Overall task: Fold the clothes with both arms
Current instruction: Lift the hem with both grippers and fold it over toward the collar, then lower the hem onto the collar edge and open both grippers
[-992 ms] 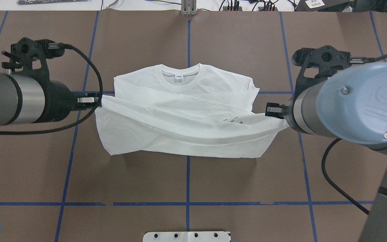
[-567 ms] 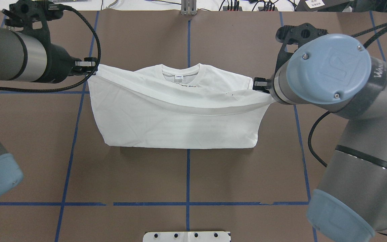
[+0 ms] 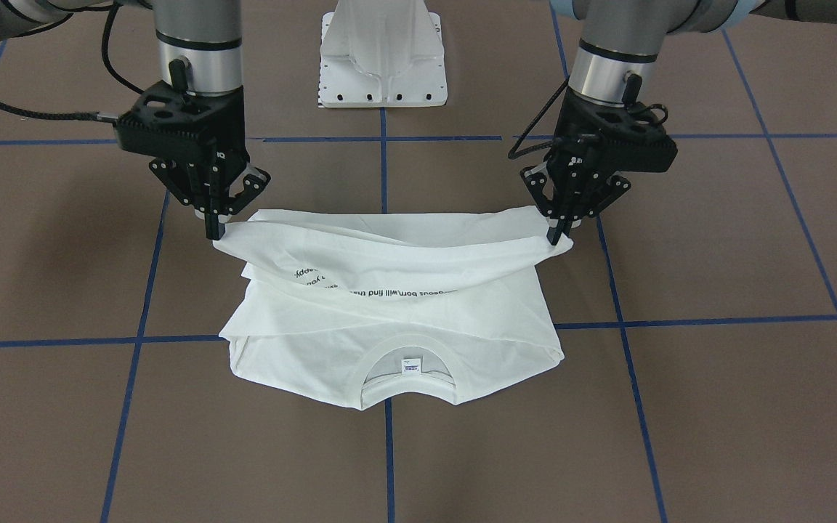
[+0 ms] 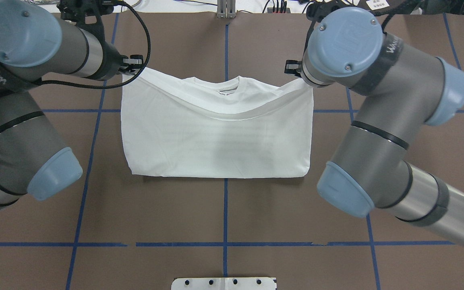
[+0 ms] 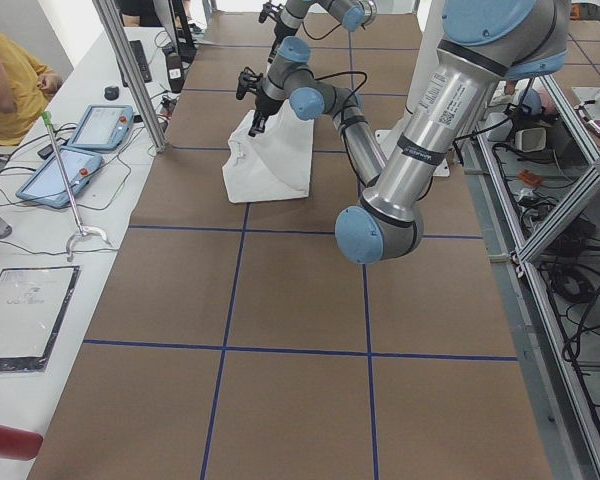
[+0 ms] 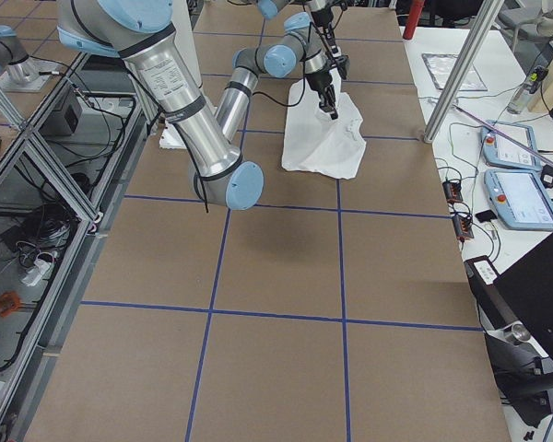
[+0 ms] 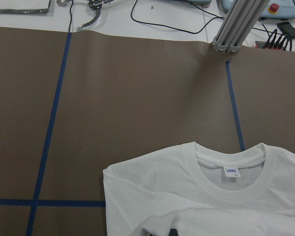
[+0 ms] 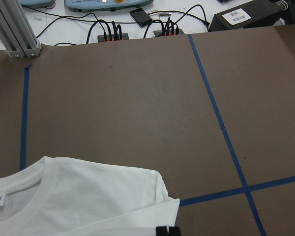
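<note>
As seen from across the bench [image 3: 716, 407]: the white T-shirt [image 3: 389, 319] lies mid-bench with its collar [image 3: 407, 343] toward this camera. The hem edge is raised off the lower layer, slung between both claws and sagging in the middle. A line of black print [image 3: 389, 293] shows just beneath it.
Left claw [image 3: 558, 234]: on this view's right, pointing down, fingers pinched tight on one hem corner.
Right claw [image 3: 215, 229]: on this view's left, clamped the same way on the other hem corner.
Pedestal [image 3: 382, 58]: white, beyond the shirt, between the two arms.
Overhead view: the doubled shirt reads as a neat rectangle with its fold edge nearest the robot. The held corners sit level with the shoulders, and the sagging middle lies just short of the collar. The right claw is largely hidden under its own blue joint cap.
Left side view: the shirt is far up the bench, its cloth rising to the claws. A person in a yellow top [image 5: 5, 90] is at a side table beside two tablets [image 5: 100, 125].
Right side view: the cloth peaks up to the near arm's claw.
Left wrist view: the collar and neck label [image 7: 231, 171] lie flat on the brown bench, near a blue tape line [image 7: 51, 123].
Right wrist view: one shoulder corner lies flat, with a dark claw tip at the bottom edge.
</note>
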Available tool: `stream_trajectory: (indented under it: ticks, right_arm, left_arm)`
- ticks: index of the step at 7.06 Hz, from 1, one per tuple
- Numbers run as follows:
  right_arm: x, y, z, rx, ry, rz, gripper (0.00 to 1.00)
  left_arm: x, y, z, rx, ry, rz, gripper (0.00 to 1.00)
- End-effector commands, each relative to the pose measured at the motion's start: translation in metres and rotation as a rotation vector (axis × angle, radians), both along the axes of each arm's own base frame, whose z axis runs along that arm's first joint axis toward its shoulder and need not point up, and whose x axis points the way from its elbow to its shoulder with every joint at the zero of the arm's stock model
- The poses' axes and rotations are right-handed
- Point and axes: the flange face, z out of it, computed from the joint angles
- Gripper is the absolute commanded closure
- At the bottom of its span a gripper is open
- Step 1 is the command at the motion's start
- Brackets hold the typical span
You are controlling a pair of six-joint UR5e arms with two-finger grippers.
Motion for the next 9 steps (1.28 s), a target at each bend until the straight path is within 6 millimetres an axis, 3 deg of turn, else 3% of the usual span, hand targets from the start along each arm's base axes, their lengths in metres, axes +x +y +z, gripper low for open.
stream_trajectory:
  ticks: [1,3,4,5,6,8,9]
  right_arm:
    - [-0.044,-0.059,0.025,0.004,0.002,0.019,1.00]
    - [-0.089,-0.103,0.045,-0.013,0.021,0.025,1.00]
    - [-0.100,-0.112,0.068,-0.031,0.044,0.024,1.00]
    - [-0.103,-0.112,0.076,-0.038,0.053,0.020,1.00]
    - [-0.105,-0.109,0.084,-0.045,0.061,0.016,1.00]
    - [-0.113,-0.099,0.107,-0.063,0.084,-0.002,1.00]
    - [-0.112,-0.098,0.112,-0.066,0.087,-0.002,0.69]
  left_arm:
    - [0.044,-0.043,0.029,-0.006,-0.011,-0.003,1.00]
    - [0.076,-0.081,0.062,0.007,-0.039,-0.043,1.00]
    - [0.092,-0.096,0.094,-0.004,-0.056,-0.049,1.00]
    - [0.105,-0.105,0.122,0.009,-0.064,-0.063,1.00]
    - [0.121,-0.097,0.140,0.005,-0.072,-0.043,1.00]
    - [0.129,-0.090,0.144,0.010,-0.077,-0.036,1.00]
    - [0.129,-0.089,0.142,0.013,-0.075,-0.035,0.78]
